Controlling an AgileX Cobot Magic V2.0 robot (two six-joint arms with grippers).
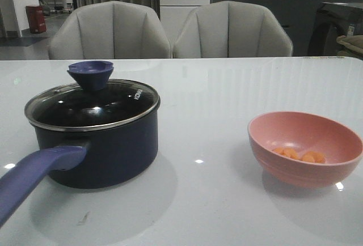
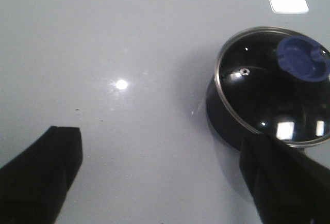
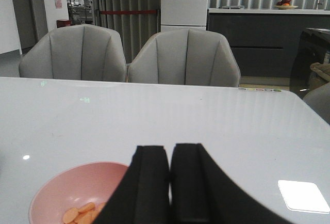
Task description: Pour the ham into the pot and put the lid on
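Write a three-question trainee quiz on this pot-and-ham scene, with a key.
1. True or false: the lid sits on the pot.
2. Where is the ham? A) in the pot B) in the pink bowl C) on the table
3. Which end effector has its fingers spread apart?

Key: 1. True. 2. B. 3. The left end effector; the right end effector has its fingers together.

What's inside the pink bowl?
A few flat orange ham pieces lie at the bottom of the pink bowl. In the right wrist view the right gripper covers part of the bowl, so some pieces may be hidden there.
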